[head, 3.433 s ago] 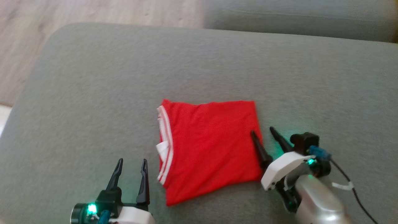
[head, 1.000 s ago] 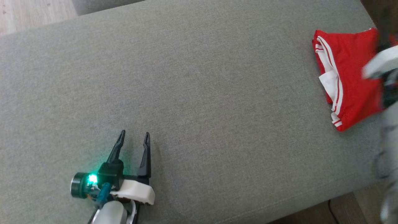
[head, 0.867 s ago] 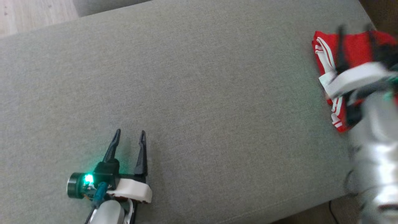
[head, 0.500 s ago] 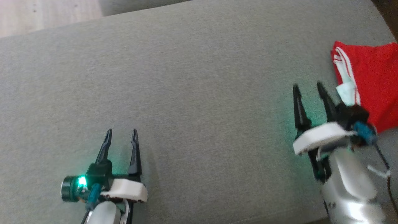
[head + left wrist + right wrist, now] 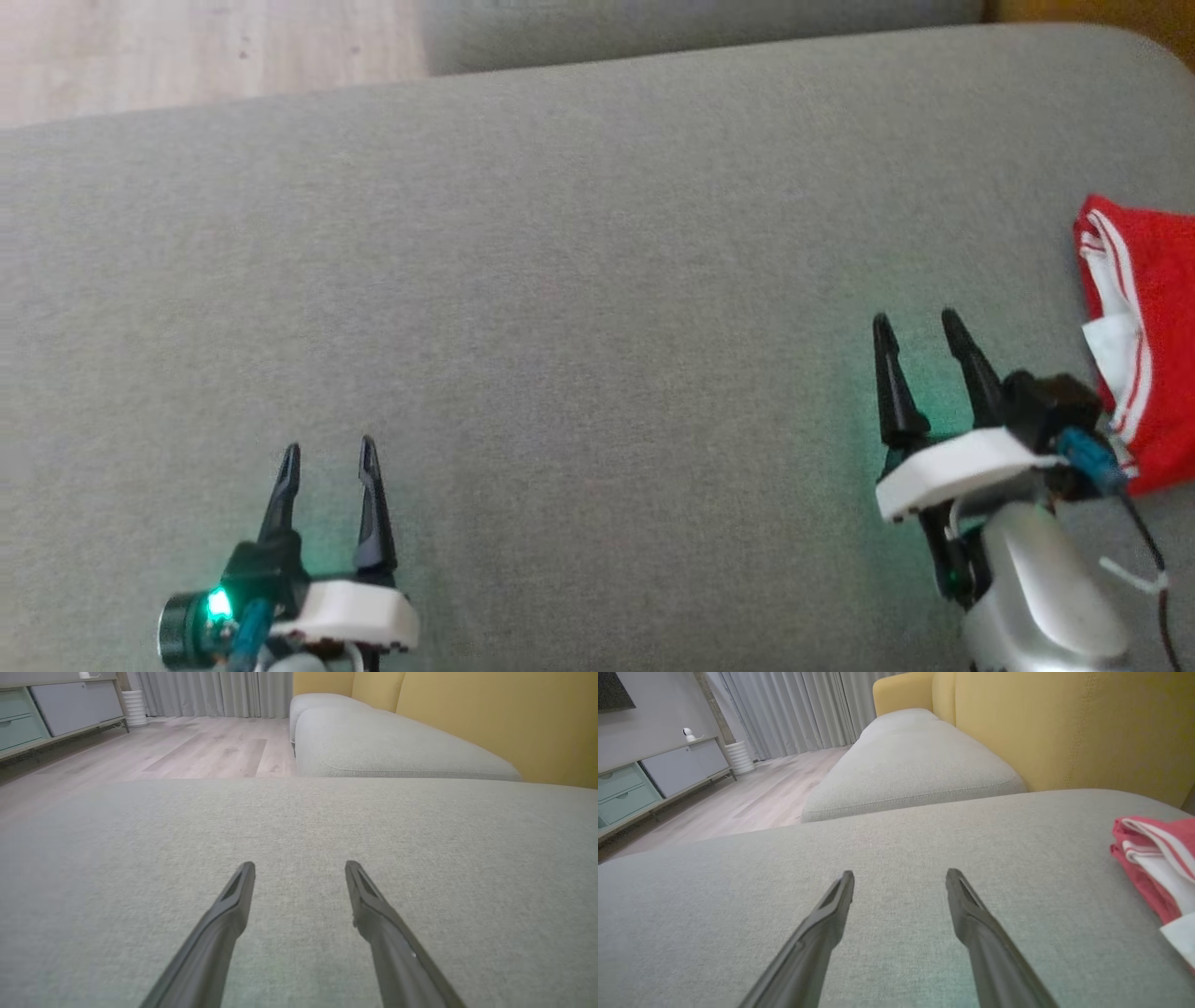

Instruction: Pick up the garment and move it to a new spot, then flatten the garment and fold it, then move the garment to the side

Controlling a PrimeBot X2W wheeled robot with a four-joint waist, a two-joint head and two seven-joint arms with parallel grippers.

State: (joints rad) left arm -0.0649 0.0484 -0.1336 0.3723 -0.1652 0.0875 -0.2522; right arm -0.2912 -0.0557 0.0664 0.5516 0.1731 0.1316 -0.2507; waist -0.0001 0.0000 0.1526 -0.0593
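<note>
Folded red garment (image 5: pixel 1153 345) lies just right of right gripper (image 5: pixel 917 319), jaws spread, empty; left gripper (image 5: pixel 329 448), likewise spread, well apart.

One red garment (image 5: pixel 1153 373). Two pincers, the left pincer (image 5: pixel 329 445) and the right pincer (image 5: pixel 915 316), each with two long dark fingers (image 5: pixel 224 919), four fingers in all. Two grey seat cushions: the near cushion (image 5: pixel 597 280) and the far cushion (image 5: pixel 906 765). Across the wooden floor (image 5: pixel 752 798) stand one sideboard (image 5: pixel 654 779) and one white ribbed cylinder (image 5: pixel 740 758), and one small white round object (image 5: pixel 687 732) sits on the sideboard's top.
</note>
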